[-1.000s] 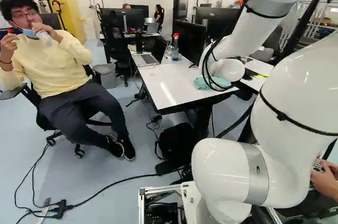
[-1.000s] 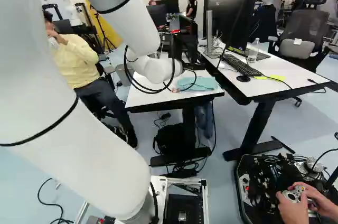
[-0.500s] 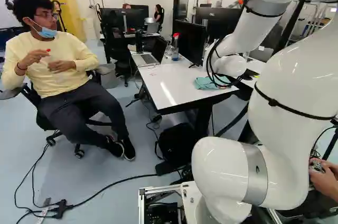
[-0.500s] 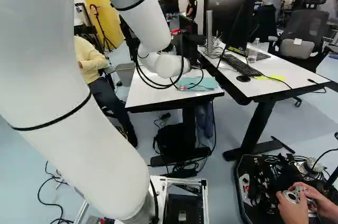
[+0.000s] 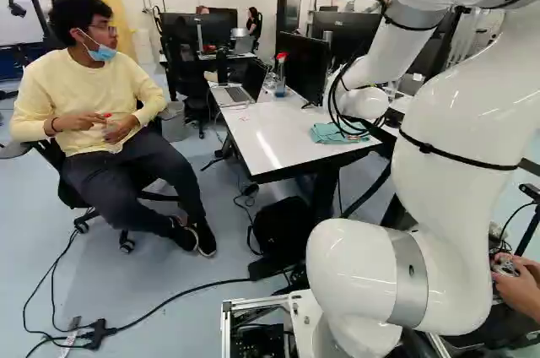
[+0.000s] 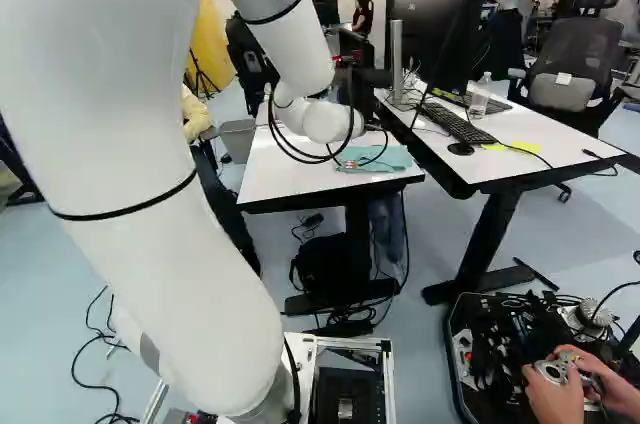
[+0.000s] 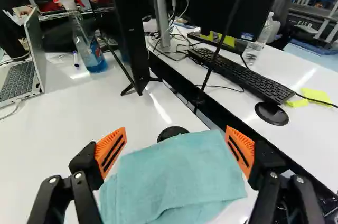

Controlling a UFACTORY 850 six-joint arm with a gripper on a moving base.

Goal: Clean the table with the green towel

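Arm point(image 6: 275, 19) shifting: you are bringing the released claw point(image 7: 176, 129) across above the towel point(image 7: 179, 174), which is lying unmoved on the counter point(image 7: 53, 139); gripping is probably coming next.

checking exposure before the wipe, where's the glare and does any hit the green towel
Wrist view: bright streaks on the white tabletop and the white desk with the black keyboard, none on the pale green cloth towel; left base view: a streak on that tabletop, small highlights on the glossy white arm.
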